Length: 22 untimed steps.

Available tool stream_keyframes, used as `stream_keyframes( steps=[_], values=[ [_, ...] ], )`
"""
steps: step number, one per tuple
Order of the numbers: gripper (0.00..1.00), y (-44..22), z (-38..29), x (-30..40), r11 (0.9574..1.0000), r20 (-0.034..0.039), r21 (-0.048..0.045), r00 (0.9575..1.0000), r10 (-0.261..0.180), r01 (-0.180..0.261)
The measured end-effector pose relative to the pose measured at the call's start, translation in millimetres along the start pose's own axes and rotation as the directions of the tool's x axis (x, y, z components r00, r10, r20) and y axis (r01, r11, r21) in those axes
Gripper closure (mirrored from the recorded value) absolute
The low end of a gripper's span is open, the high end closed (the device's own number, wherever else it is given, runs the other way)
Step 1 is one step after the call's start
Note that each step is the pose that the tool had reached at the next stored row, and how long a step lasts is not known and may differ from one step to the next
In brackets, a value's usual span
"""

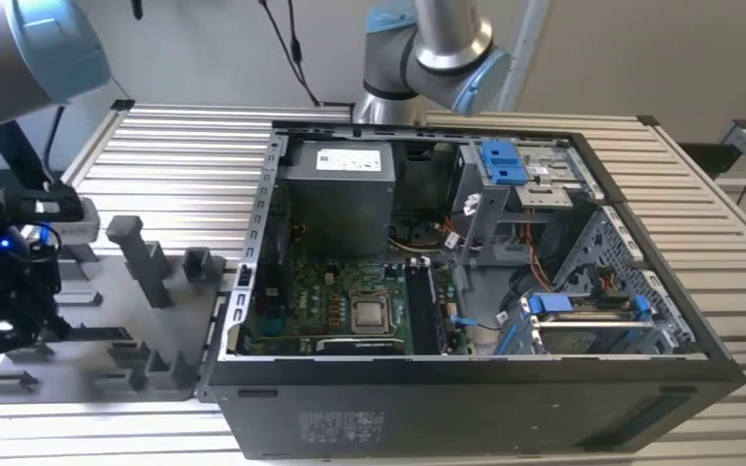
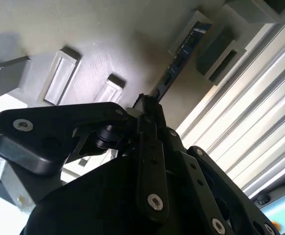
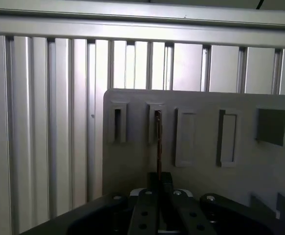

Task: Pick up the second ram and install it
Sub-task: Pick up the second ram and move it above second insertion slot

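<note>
Black linkage gripper looks clenched on the near end of the second ram, the long thin dark green-black memory stick seen edge-on in both wrist views. The stick's far end is just above a slot of the flat grey plastic holder plate, at the exterior view's left, well apart from the open black computer case.

My worries: I'm gripping one end only, so I judge any off-axis pull could lever the stick between the pads. A skewed stick could miss its socket on the green motherboard. Slip looks plausible.
</note>
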<state>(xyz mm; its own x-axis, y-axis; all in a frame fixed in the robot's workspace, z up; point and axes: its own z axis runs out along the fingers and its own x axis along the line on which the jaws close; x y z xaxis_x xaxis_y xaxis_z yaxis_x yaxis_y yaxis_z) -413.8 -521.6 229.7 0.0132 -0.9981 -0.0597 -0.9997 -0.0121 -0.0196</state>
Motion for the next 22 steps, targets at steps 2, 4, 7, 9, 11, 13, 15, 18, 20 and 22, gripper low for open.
stream_keyframes(
  steps=[2, 4, 7, 9, 11, 13, 15, 18, 20, 22],
  values=[
    [0.86, -0.1, -5.0, -0.3, 1.0, 0.0, 0.0, 1.0, 0.0, 0.0],
    [0.86, -0.1, -6.6, -0.4, 1.0, 0.0001, 0.0001, 1.0, 0.0, 0.0],
    [0.86, -0.2, -7.1, -0.5, 1.0, 0.0002, 0.0002, 1.0, 0.0, 0.0],
    [0.86, -0.1, -7.3, -0.5, 1.0, 0.0005, 0.0005, 1.0, 0.008, -0.008],
    [0.86, -0.1, -8.4, -0.6, 0.9999, 0.0015, 0.0006, 0.9999, 0.016, -0.016],
    [0.86, -0.1, -9.9, -0.7, 0.9998, 0.0018, 0.0011, 0.9998, 0.019, -0.019],
    [0.86, -0.2, -12.0, -0.8, 0.9998, 0.0018, 0.0012, 0.9998, 0.02, -0.02],
    [0.86, -0.3, -15.3, -1.0, 0.9998, 0.0018, 0.0012, 0.9998, 0.02, -0.02],
    [0.86, -0.4, -18.6, -1.2, 0.9998, 0.0018, 0.0012, 0.9998, 0.02, -0.02],
    [0.86, -0.4, -22.2, -1.4, 0.9998, 0.0017, 0.0012, 0.9998, 0.021, -0.021]
  ],
)
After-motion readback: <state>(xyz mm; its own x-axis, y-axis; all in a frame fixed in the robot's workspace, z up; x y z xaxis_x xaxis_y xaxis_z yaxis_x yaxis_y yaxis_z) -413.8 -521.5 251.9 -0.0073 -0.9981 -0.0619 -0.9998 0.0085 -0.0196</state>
